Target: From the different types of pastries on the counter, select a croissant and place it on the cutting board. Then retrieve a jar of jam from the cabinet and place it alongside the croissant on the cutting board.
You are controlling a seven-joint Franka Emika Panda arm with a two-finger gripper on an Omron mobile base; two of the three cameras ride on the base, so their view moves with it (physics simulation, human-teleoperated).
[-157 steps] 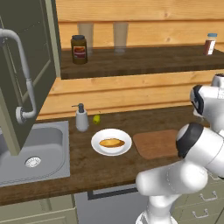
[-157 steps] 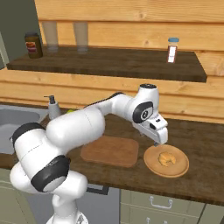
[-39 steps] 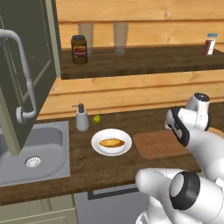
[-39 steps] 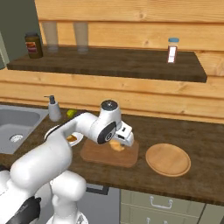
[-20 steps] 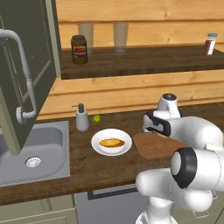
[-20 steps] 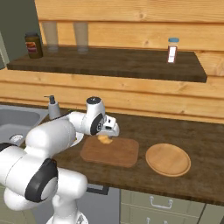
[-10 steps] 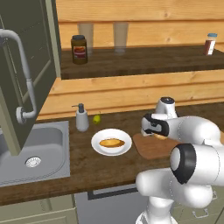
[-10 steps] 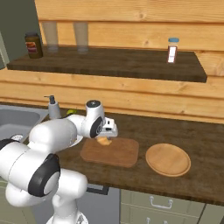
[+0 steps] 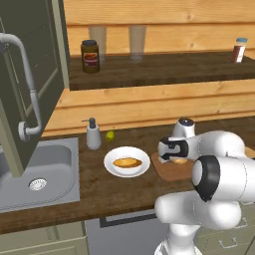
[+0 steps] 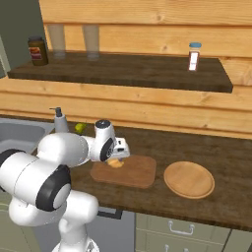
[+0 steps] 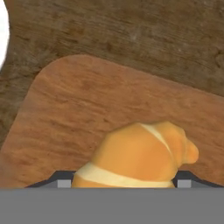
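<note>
- Croissant (image 11: 140, 155): gripped between the closed fingers of the gripper (image 10: 117, 158), low over the cutting board (image 10: 133, 173) near its left edge; probably carried there to be set down, as the task asks.
- Arm: folded back toward the base, hand tilted down at the board.
- Jam jar (image 9: 90, 56): upright at the left end of the shelf, not yet fetched.
- White plate (image 9: 113, 168): just left of the board, holding another pastry (image 9: 127, 162).
- Wooden plate (image 10: 189, 180): right of the board.

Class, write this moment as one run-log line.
phase: placing | gripper: shut on croissant | position: over cutting board left end | jam jar: on shelf | next: release
</note>
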